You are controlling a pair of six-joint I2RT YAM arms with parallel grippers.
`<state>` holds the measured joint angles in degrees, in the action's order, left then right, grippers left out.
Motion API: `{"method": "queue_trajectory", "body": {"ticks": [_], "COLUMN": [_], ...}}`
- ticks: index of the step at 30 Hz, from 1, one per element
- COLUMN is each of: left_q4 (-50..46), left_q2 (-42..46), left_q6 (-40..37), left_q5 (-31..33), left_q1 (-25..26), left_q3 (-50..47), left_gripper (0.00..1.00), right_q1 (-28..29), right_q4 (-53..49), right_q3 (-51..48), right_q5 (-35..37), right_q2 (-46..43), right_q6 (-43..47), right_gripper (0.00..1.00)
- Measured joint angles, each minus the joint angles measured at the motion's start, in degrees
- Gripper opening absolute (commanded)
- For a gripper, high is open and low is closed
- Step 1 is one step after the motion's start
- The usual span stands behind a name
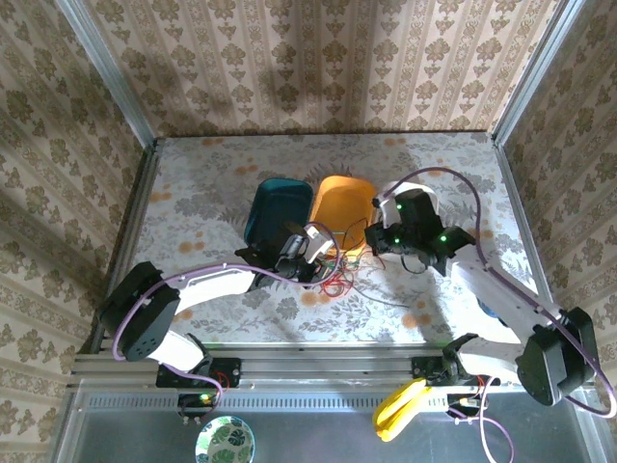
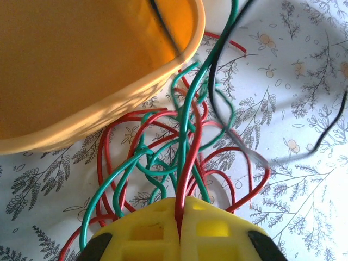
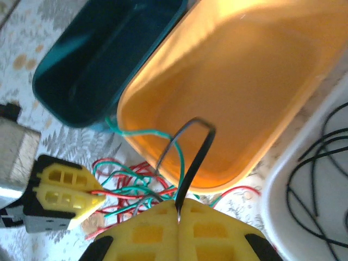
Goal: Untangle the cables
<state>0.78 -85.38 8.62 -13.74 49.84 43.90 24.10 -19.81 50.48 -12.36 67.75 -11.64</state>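
The left gripper (image 2: 179,213), with moulded yellow plastic fingers, is clenched on a thin glossy red cable (image 2: 189,160). The tangle of red and green cables (image 2: 157,157) lies on the leaf-printed tablecloth (image 2: 304,81) just ahead of its tips, beside a smooth orange plastic tub (image 2: 81,70). The right gripper (image 3: 178,209) is clamped on a thin black cable (image 3: 197,162) that loops over that tub's rim.

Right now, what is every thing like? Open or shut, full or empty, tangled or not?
left gripper, shut on a red cable
right gripper, shut on a black cable
red and green cables, tangled in a heap beside the orange bin
orange bin, upright, looks empty
teal bin, upright, looks empty
white bin, holding loose black cables
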Motion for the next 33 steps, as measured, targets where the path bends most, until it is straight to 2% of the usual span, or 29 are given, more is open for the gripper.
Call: {"method": "queue_trajectory", "body": {"ticks": [5,12,16,21,28,30,33], "left_q4": [0.0,-0.1,-0.1,-0.3,-0.6,-0.7,-0.8], "left_q2": [-0.8,-0.8,-0.8,-0.8,-0.9,-1.0,-1.2], "left_q6": [0.0,-0.1,-0.2,-0.8,-1.1,-1.2,-1.3], "left_q5": [0.0,0.0,0.0,0.0,0.0,0.0,0.0], "left_q1": [0.1,0.7,0.8,0.8,0.9,1.0,1.2], "left_q3": [0.0,0.0,0.0,0.0,0.2,0.2,0.4], "left_gripper": [0.0,0.0,0.0,0.0,0.0,0.0,0.0], "right_q1": [-1.4,-1.4,-1.3,-0.9,-0.9,-0.9,-0.9], "right_q4": [0.0,0.5,0.5,0.5,1.4,1.7,1.7], "right_q3": [0.0,0.2,0.6,1.4,2.2,2.2,2.3], "right_q5": [0.1,-1.9,-3.7,-5.4,-6.1,-6.1,-6.1], "right_q2": [0.1,5.3,8.8,11.5,14.4,14.9,15.3], "right_q6": [-0.6,-1.7,-2.2,-3.0,-4.0,-4.0,-4.4], "right_gripper": [0.0,0.0,0.05,0.16,0.24,0.22,0.11]}}
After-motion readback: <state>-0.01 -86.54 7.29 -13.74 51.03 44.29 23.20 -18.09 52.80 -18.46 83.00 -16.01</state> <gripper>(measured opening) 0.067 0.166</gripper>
